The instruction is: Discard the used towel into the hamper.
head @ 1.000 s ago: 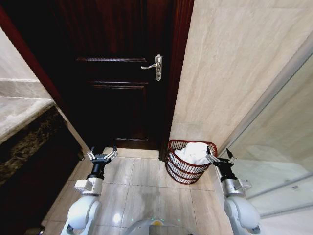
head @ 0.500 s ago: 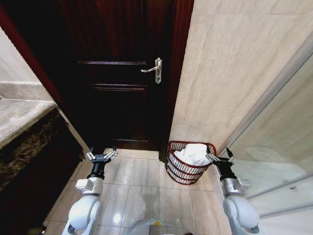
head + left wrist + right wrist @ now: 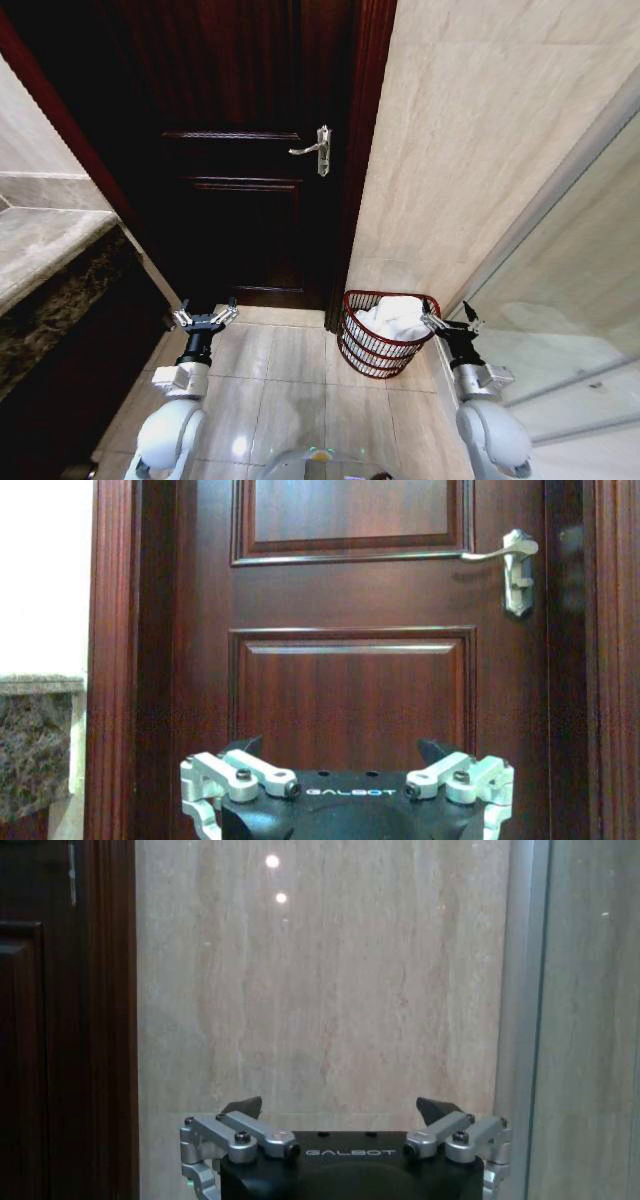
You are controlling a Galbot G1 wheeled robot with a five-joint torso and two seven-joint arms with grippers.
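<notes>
Here the towel (image 3: 398, 314) is seen already inside the hamper (image 3: 378, 352), heaped white above the rim and slumped toward the far side. The hamper stands on the tiled floor (image 3: 290, 385) at the foot of the beige wall (image 3: 470, 140), just beside the dark door (image 3: 240, 180) frame, in the corner where wall and floor meet. By that lie the discard is judged done or nearly so.

The towel is judged soft, limp and light; it would fold and drape under any pinch, so a bunched fold at the top of the heap would be the place to take it, were it to be pushed lower. The hamper, of thin open ribs, is judged light and easily tipped or slid on glossy tile; its rim would be the only firm hold, and a snagged fingertip among the ribs could drag it.

The right gripper (image 3: 450, 322) is held well above the hamper's rim on the glass-panel side, its fingers spread and nothing between them; in the right wrist view the right gripper (image 3: 340, 1110) faces bare wall with the tips apart. The left gripper (image 3: 204, 318) is parked well above the floor before the door, well apart from the hamper, likewise spread and empty, as the left wrist view confirms (image 3: 340, 748). The door handle (image 3: 315, 149) is untouched.
</notes>
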